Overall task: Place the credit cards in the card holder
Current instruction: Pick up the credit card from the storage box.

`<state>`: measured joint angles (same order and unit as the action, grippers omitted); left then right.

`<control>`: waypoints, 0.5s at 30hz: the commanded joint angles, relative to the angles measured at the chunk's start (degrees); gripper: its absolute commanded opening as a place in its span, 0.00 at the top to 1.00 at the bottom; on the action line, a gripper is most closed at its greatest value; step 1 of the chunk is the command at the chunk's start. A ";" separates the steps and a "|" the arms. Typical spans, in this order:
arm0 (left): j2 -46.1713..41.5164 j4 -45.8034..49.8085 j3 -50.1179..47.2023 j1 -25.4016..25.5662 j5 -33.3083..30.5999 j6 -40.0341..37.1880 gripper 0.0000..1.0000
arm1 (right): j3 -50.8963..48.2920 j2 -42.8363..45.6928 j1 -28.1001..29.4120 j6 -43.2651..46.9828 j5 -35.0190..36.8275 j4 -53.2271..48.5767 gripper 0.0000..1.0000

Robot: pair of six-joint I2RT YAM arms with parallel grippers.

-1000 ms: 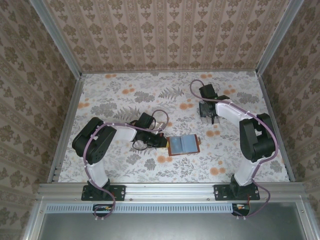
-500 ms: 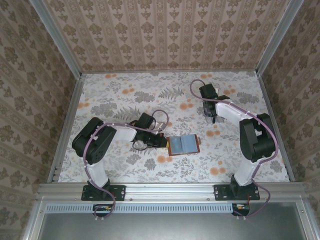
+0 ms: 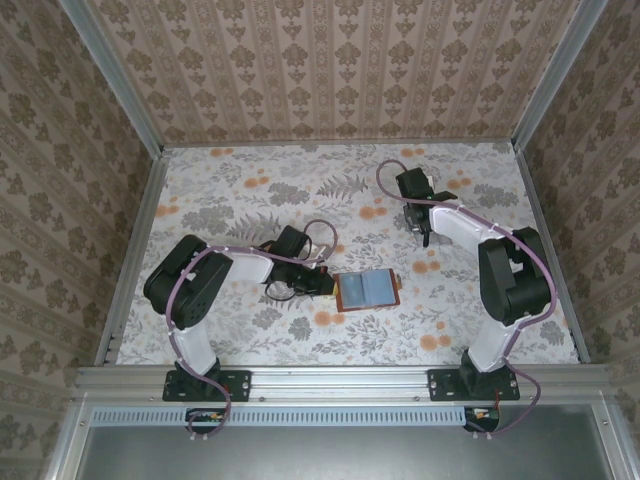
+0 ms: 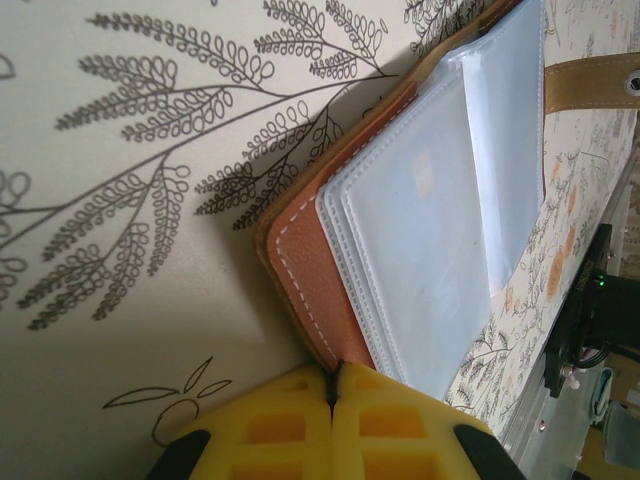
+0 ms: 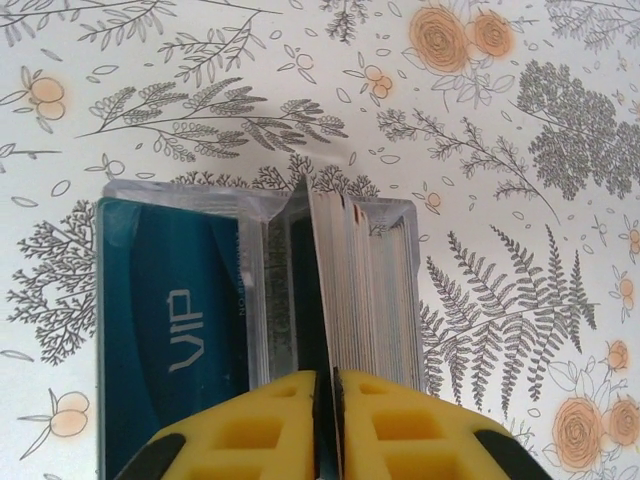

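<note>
While the wallet (image 3: pixel 367 290) lies open and flat near the middle of the flowered table (image 3: pixel 230 180), its brown leather cover faces down and its stacked, pale translucent sleeves (image 4: pixel 420 250) face up. A tan strap (image 4: pixel 590 82) with a small snap juts from its far side. The left gripper (image 4: pixel 335 392) sits at the wallet's left edge with its yellow fingers pressed together. The stitched leather rim runs straight into the seam between them, so it appears to pinch the cover there. Well apart, toward the far right of the table, the cards (image 5: pixel 365 290) stand on edge as a tight pack in the right half of a clear case (image 5: pixel 180 190). A blue card (image 5: pixel 170 330) marked "VIP" lies flat in the case's left half. The right gripper (image 5: pixel 327 388) reaches down over that case, its yellow fingers closing on one thin card that rises upright at the left side of the pack. From above, the right arm bends over that spot and its wrist hides most of the case, while the left arm stretches low across the table to the wallet.
</note>
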<state>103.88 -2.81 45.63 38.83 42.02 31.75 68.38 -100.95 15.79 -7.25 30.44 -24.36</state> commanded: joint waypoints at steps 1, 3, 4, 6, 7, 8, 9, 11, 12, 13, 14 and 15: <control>3.59 3.43 -1.65 2.30 -7.04 -0.75 1.00 | -0.48 2.98 0.12 0.72 -0.50 -0.11 0.90; 3.71 4.13 -1.33 2.30 -7.13 -0.90 1.00 | -0.47 3.23 0.12 0.87 -0.75 -0.04 0.93; 3.54 3.61 -1.65 2.30 -7.13 -0.57 1.00 | -0.15 3.34 0.12 0.92 -1.22 -0.53 0.96; 3.57 3.01 -1.91 2.30 -6.97 -0.23 1.00 | 0.28 3.90 0.37 0.54 -2.22 -1.64 0.97; 3.78 3.26 -1.69 2.30 -6.87 -0.50 1.00 | 0.14 4.66 0.59 0.20 -2.83 -1.84 0.98; 3.88 3.79 -1.37 2.30 -6.78 -0.77 1.00 | -0.13 5.57 0.73 -0.28 -3.67 -1.94 0.98; 3.75 4.11 -1.38 2.30 -6.86 -0.85 1.00 | -0.55 6.75 0.82 -0.75 -4.72 -1.85 0.97; 3.19 3.34 -2.07 2.30 -6.78 -0.59 1.00 | -1.48 9.21 0.82 -1.89 -7.54 -1.73 0.97; 3.03 3.00 -2.34 2.25 -6.70 -0.66 1.00 | -2.19 10.76 0.84 -2.66 -9.34 -1.57 0.97; 3.15 3.37 -2.14 2.22 -6.62 -1.09 1.00 | -3.27 12.46 0.90 -3.54 -11.41 -1.26 0.97; 3.26 4.07 -1.81 2.29 -6.64 -1.68 1.00 | -4.58 14.32 0.90 -4.53 -13.78 -0.80 0.97; 3.26 4.68 -1.61 2.28 -6.69 -1.98 1.00 | -5.73 16.06 0.99 -5.29 -15.92 -0.43 0.97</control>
<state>103.77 -2.57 45.67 38.94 41.74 31.70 65.39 -90.00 16.40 -9.26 21.52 -24.40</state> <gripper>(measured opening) 0.043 0.067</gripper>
